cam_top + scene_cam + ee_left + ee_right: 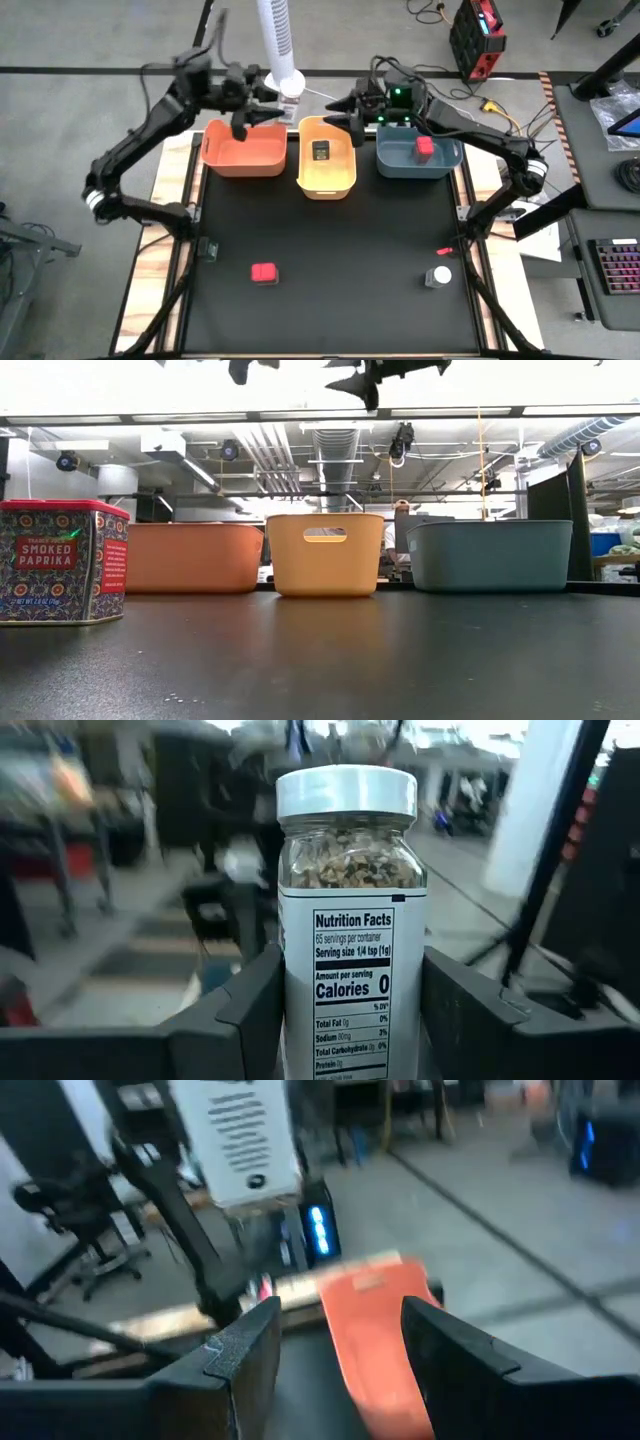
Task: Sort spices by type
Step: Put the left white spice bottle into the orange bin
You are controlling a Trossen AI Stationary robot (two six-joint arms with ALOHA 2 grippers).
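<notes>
My left gripper (258, 117) hovers over the far right corner of the orange bin (243, 150), shut on a clear white-capped jar (350, 900) of spice. My right gripper (347, 117) hangs open above the far rim of the yellow bin (327, 170), touching nothing. A black boxy spice (321, 150) lies in the yellow bin, and a red one (425, 147) lies in the blue-grey bin (418, 162). On the table stand a red paprika tin (264, 272) and a second white-capped jar (438, 276). My left gripper pinches the jar by its labelled body (300, 1000), below the cap, with one finger (250, 1010) on each side. The jar is lifted clear of the table and the bins. Its white cap (346, 792) points up.
The three bins stand side by side along the far edge of the black mat. A thin red stick (444, 249) lies near the right-hand jar. A white post (280, 45) rises behind the bins. In the low view the paprika tin (62, 560) stands close at the left.
</notes>
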